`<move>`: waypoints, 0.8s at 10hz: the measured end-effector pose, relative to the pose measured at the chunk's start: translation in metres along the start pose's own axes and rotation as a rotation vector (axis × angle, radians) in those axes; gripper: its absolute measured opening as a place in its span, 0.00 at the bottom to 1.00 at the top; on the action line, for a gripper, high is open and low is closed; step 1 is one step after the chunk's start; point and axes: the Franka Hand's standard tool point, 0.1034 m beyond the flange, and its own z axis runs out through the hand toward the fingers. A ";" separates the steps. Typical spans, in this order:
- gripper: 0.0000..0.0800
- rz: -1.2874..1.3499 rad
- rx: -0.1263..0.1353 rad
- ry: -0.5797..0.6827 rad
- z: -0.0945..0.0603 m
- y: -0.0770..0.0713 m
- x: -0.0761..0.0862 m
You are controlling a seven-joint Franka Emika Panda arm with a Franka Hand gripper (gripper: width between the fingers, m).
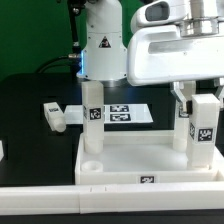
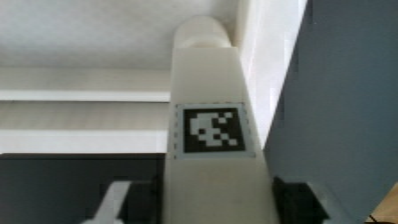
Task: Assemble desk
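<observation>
Currently gripper [image 2: 199, 205] straddles upright white plastic block leg with black-and-white tag [image 2: 214, 90]; clenched on it. In exterior view, leg stands at right of frame, on near right corner of large white flat rimmed panel [image 1: 130, 152]. Second tagged leg [image 1: 93, 120] upright at centre left. Round socket [image 1: 92, 160] below it empty. Loose leg [image 1: 55, 115] lies on black counter [image 1: 30, 95], left of frame. Judgement: about halfway, more legs to fit.
</observation>
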 end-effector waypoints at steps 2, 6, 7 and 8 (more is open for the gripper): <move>0.36 -0.001 -0.001 -0.025 0.000 0.000 -0.001; 0.80 0.039 -0.002 -0.244 -0.007 0.008 0.015; 0.80 0.061 -0.002 -0.290 -0.004 0.007 0.013; 0.81 0.073 -0.004 -0.374 -0.001 0.006 0.005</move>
